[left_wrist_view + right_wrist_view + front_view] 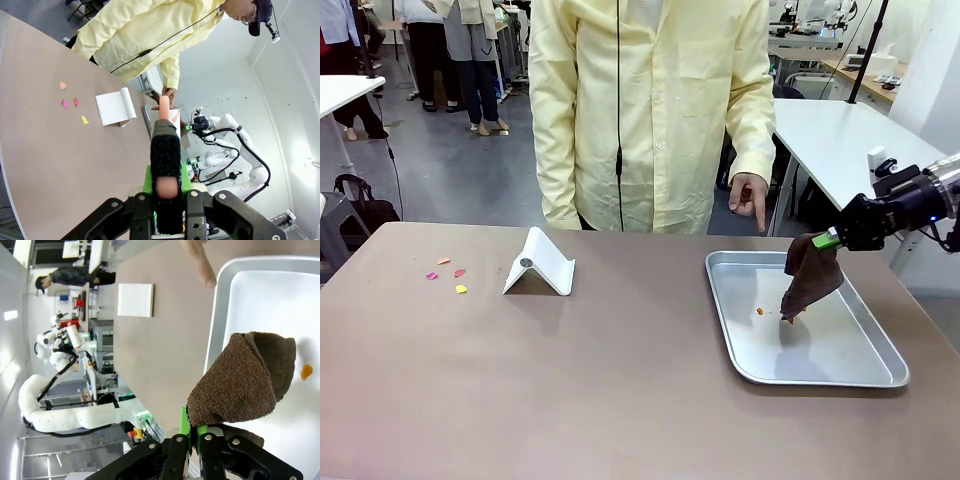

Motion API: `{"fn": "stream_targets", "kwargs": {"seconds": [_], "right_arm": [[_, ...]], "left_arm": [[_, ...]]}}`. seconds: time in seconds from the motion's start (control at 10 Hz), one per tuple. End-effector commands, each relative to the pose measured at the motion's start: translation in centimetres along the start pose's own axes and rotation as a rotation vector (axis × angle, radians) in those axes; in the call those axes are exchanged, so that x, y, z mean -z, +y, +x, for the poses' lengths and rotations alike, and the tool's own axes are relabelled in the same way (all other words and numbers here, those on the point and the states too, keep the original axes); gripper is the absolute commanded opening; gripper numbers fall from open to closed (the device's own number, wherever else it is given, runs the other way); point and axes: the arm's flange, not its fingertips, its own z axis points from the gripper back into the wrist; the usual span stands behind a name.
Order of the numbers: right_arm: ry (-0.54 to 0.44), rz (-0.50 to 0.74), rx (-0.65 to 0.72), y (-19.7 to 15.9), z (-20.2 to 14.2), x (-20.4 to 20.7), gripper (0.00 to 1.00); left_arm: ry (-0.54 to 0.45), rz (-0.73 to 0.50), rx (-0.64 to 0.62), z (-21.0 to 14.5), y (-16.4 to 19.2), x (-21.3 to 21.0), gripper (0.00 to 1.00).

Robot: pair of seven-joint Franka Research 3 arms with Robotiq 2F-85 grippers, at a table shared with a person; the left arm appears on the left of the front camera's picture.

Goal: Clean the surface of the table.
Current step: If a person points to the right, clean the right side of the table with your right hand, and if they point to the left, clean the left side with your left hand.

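Dangling a brown cloth (810, 278) over the metal tray (840, 345) — the right gripper (827, 240) is clamped on its top.
Meanwhile the left gripper (165, 197) pinches a black-gripped tool (165, 150) whose far end is pink. The cloth's tip hides some tray floor beside an orange crumb (759, 311). The table (600, 380) fills the foreground — coloured scraps (448, 273) and a white stand (540, 265) at left, a person's hand (749, 195) pointing down near the tray.

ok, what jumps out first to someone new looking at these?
The right pincer dangles a brown cloth over the silver tray at the right of the table, a person's hand pointing down beside it. Coloured scraps lie by the white stand on the left. The left pincer grips a black-and-pink tool.
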Motion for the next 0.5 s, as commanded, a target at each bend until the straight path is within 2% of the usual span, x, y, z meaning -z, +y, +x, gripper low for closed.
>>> {"fn": "stream_targets", "kwargs": {"seconds": [0.0,0.1,0.3,0.4], "right_arm": [[-0.019,-0.009,-0.011,0.6,0.0,-0.4,0.06],[0.0,0.0,0.0,0.0,0.0,0.0,0.06],[0.102,-0.095,0.089,0.2,1.3,1.9,0.06],[0.1,-0.133,0.069,0.5,1.9,2.7,0.06]], "left_arm": [[-0.013,-0.021,0.011,-0.2,-0.5,0.2,0.22],[-0.013,-0.021,0.011,-0.2,-0.5,0.2,0.22],[-0.013,-0.021,0.011,-0.2,-0.5,0.2,0.22],[-0.013,-0.021,0.011,-0.2,-0.5,0.2,0.22]]}}
